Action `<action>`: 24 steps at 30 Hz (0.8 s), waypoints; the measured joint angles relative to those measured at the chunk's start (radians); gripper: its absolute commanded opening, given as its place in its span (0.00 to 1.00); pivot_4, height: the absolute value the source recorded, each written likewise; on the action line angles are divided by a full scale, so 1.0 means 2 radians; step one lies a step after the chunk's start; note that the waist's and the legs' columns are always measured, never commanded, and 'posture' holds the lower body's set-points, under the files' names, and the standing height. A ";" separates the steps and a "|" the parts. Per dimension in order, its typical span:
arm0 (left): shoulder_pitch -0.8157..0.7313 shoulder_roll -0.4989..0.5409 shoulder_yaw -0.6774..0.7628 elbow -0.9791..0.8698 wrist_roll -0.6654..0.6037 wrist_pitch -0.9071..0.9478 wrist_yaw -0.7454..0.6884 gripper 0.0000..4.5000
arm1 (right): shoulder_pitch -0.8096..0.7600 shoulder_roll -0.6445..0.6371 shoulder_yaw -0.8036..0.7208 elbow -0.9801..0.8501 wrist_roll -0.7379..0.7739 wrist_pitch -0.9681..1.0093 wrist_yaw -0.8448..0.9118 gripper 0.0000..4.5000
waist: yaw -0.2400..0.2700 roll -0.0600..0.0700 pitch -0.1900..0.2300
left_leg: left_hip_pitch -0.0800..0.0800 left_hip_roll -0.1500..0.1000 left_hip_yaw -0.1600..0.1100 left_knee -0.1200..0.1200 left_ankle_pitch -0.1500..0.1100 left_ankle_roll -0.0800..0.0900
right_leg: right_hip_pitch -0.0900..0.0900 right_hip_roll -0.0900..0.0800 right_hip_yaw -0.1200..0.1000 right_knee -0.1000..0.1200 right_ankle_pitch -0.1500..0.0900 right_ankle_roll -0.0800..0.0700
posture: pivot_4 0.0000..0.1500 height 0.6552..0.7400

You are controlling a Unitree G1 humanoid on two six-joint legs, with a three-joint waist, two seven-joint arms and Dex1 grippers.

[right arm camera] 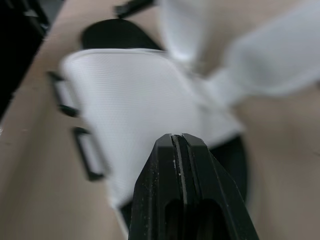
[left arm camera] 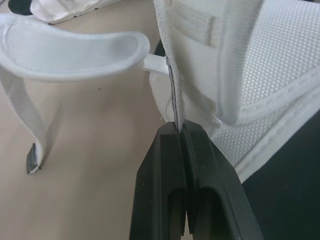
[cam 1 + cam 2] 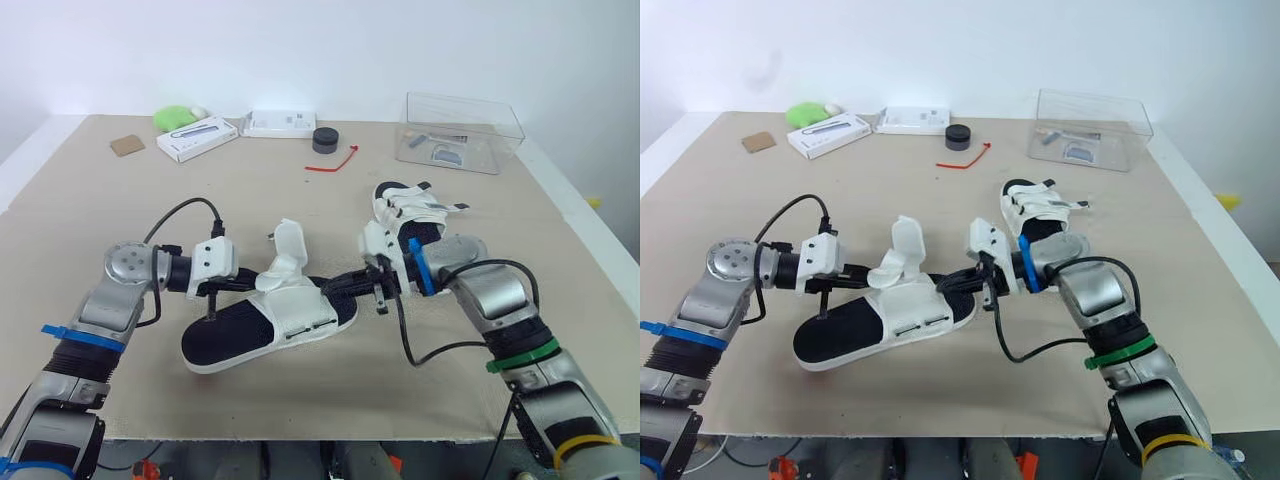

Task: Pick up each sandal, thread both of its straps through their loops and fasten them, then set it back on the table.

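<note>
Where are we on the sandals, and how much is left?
Done: far sandal sits on the table, seemingly fastened. In hand: left gripper pinches near sandal's strap, right gripper shut beside it; its straps stand open. Left: thread, fasten, set down.

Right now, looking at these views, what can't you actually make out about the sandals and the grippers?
- Right wrist view: whether the right gripper pinches the near sandal; its own fingertips cover the contact.
- Same view: the raised straps are blurred.
- Eye views: near end of the far sandal, behind the right arm.
- Contents of the clear box: too small.
</note>
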 measured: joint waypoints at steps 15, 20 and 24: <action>-0.001 0.000 -0.003 0.001 0.010 -0.001 0.007 0.00 | -0.014 0.022 0.013 0.068 -0.045 -0.054 -0.038 0.00 | -0.001 0.000 0.000 | 0.001 0.000 0.001 0.001 0.001 0.000 | 0.001 0.002 0.001 0.000 0.001 0.000 | 1.00 1.00; -0.001 0.001 -0.003 0.001 0.010 -0.007 0.007 0.00 | -0.005 0.005 0.013 0.057 -0.049 -0.061 -0.028 0.00 | 0.000 0.000 0.000 | 0.001 0.000 0.001 0.001 0.001 0.000 | 0.001 0.002 0.001 0.000 0.001 0.000 | 1.00 1.00; -0.002 0.002 -0.003 0.004 0.012 -0.009 0.008 0.00 | -0.002 0.014 0.013 0.058 -0.057 -0.067 -0.034 0.00 | -0.001 0.000 0.000 | 0.001 0.000 0.001 0.001 0.001 0.000 | 0.001 0.002 0.001 0.000 0.001 0.000 | 1.00 1.00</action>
